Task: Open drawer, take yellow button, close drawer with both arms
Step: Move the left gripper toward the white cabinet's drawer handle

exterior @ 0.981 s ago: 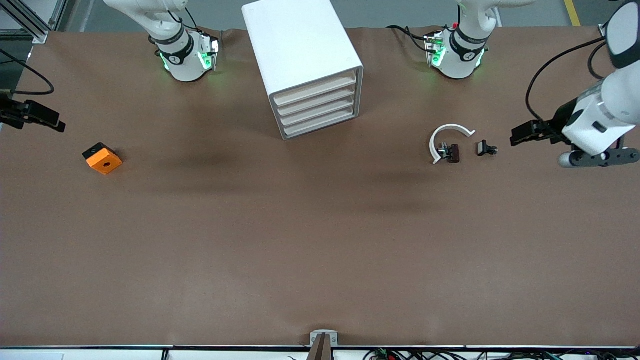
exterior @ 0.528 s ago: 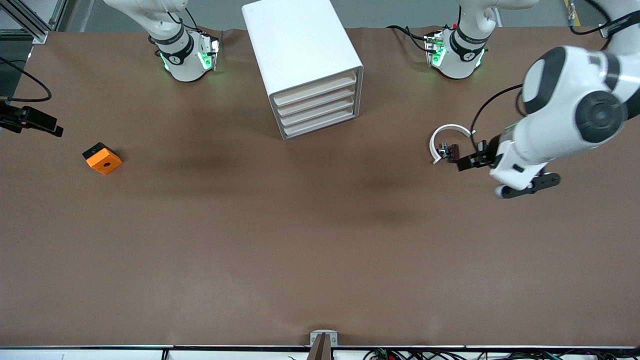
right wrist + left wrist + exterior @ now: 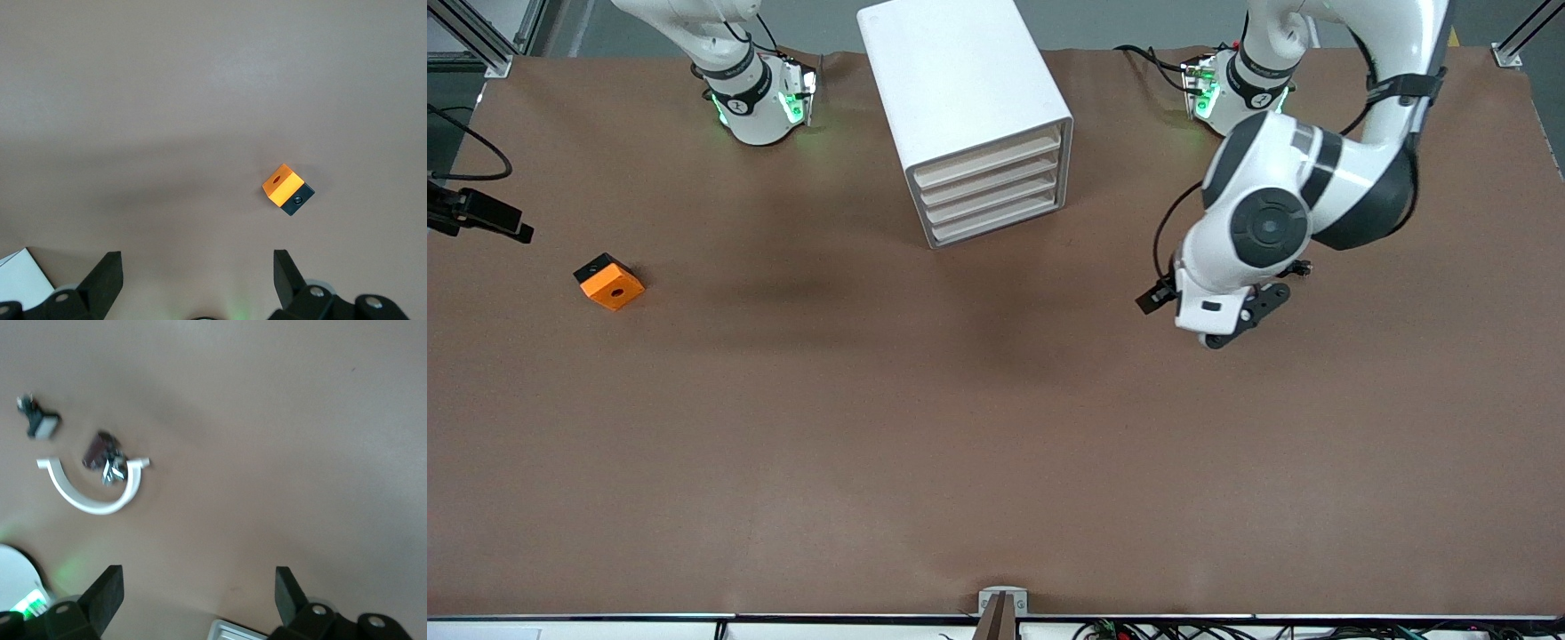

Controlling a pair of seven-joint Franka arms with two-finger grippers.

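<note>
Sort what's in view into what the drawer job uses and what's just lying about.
Job: top drawer, shut, in the white cabinet; left end effector, open, over the table near the clips; right end effector, open, near the orange block. No button visible.
Lying about: orange block; white curved strip; two black clips.

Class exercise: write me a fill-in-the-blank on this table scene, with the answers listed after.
1. All four drawers of the white cabinet are ____.
2. The left tool has its fingers ____.
3. The orange block lies toward the ____ arm's end of the table.
4. The right tool holds ____.

Answers: shut; open; right; nothing
</note>
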